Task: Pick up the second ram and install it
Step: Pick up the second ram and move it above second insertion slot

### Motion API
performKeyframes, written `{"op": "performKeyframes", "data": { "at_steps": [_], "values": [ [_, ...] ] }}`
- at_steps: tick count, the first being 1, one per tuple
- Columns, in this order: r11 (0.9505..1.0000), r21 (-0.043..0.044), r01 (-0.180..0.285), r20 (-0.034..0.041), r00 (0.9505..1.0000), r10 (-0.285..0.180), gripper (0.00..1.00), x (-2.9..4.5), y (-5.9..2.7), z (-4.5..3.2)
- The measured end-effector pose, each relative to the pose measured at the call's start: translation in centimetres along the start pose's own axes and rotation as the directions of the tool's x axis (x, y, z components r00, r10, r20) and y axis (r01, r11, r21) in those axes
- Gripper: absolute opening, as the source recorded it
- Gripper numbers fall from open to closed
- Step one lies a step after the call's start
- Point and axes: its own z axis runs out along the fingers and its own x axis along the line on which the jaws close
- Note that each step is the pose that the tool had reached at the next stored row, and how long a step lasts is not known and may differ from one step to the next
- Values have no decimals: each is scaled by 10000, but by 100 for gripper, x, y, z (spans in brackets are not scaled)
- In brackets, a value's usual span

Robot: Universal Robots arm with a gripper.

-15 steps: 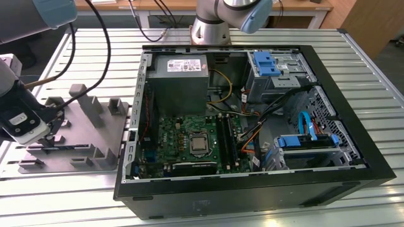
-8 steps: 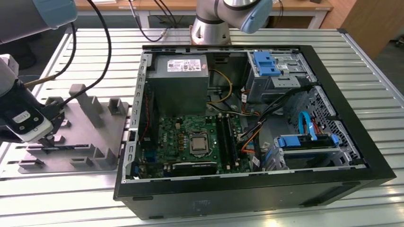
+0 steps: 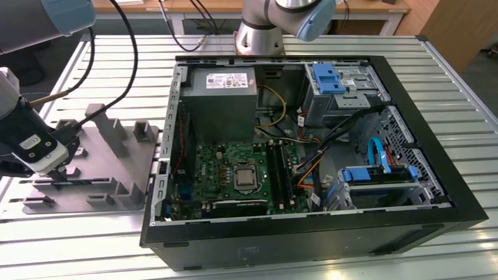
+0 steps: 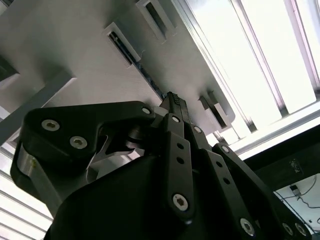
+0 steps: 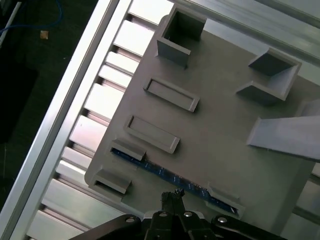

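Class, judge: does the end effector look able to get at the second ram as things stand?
Probably yes: the end effector sits right at the second ram, which stands uncovered between blocks of the grey holder.

We see an open black PC case (image 3: 311, 239) on a slatted alu table (image 3: 78, 248), w/ a green board (image 3: 214, 169), grey power supply (image 3: 225, 108), blue drive brackets (image 3: 327, 79) & loose cables (image 3: 346, 125) inside, plus a grey holder tray (image 3: 97, 166) just beside it, at the exterior view's left.
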Motion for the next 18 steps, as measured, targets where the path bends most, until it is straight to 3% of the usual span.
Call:
{"op": "performKeyframes", "data": {
  "at_steps": [9, 18],
  "values": [
    [9973, 18, 727, -18, 9973, -727, 10, 0, 0, 0],
    [9891, 35, 1471, -36, 9891, -1471, 10, 0, 0, 0]
  ]
}}
